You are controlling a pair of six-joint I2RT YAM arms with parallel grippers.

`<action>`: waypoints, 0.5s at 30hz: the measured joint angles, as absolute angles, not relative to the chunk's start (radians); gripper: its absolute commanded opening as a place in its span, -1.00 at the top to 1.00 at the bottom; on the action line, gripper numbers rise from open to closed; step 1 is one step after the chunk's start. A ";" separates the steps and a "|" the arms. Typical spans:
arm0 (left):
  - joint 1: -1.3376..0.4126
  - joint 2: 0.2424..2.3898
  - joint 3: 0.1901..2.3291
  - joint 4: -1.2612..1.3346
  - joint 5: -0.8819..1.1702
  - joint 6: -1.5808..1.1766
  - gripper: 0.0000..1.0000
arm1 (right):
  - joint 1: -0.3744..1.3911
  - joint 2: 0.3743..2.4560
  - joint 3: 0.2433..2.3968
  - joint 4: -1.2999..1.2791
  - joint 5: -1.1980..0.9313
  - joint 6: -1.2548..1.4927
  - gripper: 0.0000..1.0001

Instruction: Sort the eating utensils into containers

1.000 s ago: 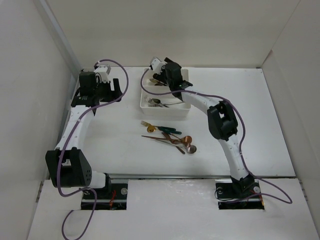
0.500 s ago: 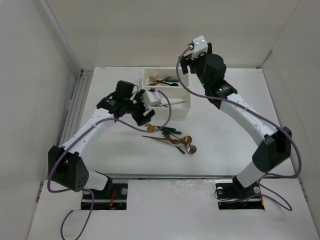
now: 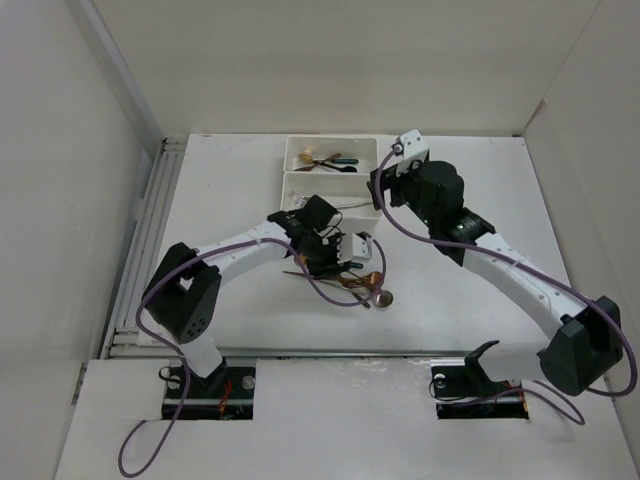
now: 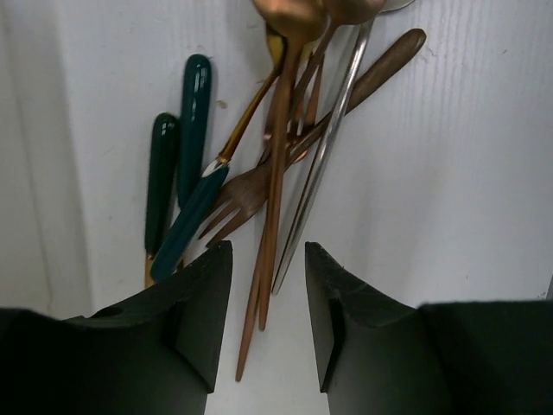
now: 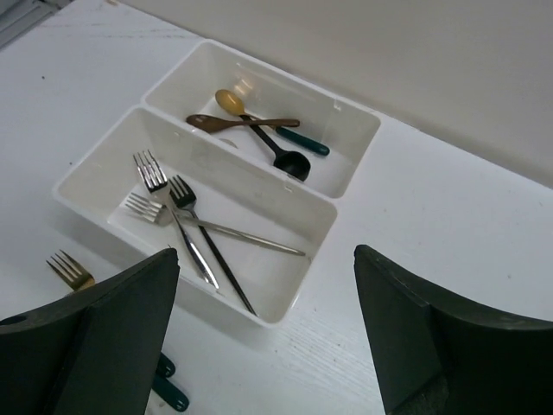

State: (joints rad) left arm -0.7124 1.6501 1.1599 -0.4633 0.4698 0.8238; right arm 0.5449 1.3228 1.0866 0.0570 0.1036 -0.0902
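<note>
Left end effector (image 4: 268, 256): one, fingers (image 4: 204, 320) parted, low over the loose pile and gripping nothing; the tip of a copper handle lies in the gap between them. Loose pile on the counter (image 3: 230, 190), just in front of the trays, listed left to right in the left wrist view: dark green handles (image 4: 162, 173), three; brown fork (image 4: 244, 194), one; copper spoon (image 4: 278, 147), one, long and lying across the fork; silver utensil (image 4: 327, 147), one, its head out of frame; brown handle (image 4: 384, 65), one. Another copper bowl seems to sit at the top edge, so the pile holds perhaps seven or eight pieces, too tangled for a firm count. Gold fork head (image 5: 69, 270), one, at the pile's edge in the right wrist view. White trays, two, side by side and touching. Near tray (image 5: 86, 186): forks, three, crossing one another: two silver (image 5: 152, 169), one dark (image 5: 181, 194). Far tray (image 5: 354, 130): spoons, three, overlapping: gold-bowled (image 5: 227, 101), brown (image 5: 242, 123), black (image 5: 290, 162). Right end effector (image 5: 263, 277): one, jaws wide apart, empty, raised just to the right of the trays.
</note>
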 measured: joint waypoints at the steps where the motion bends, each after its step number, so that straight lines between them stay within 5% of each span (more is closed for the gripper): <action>1: -0.723 1.668 1.160 -0.459 0.469 0.827 0.29 | 0.545 1.305 1.076 0.053 0.107 -0.086 -0.74; 15: -0.785 1.786 1.160 -0.353 0.388 0.834 0.24 | 0.542 1.138 0.986 0.067 0.145 -0.087 -0.74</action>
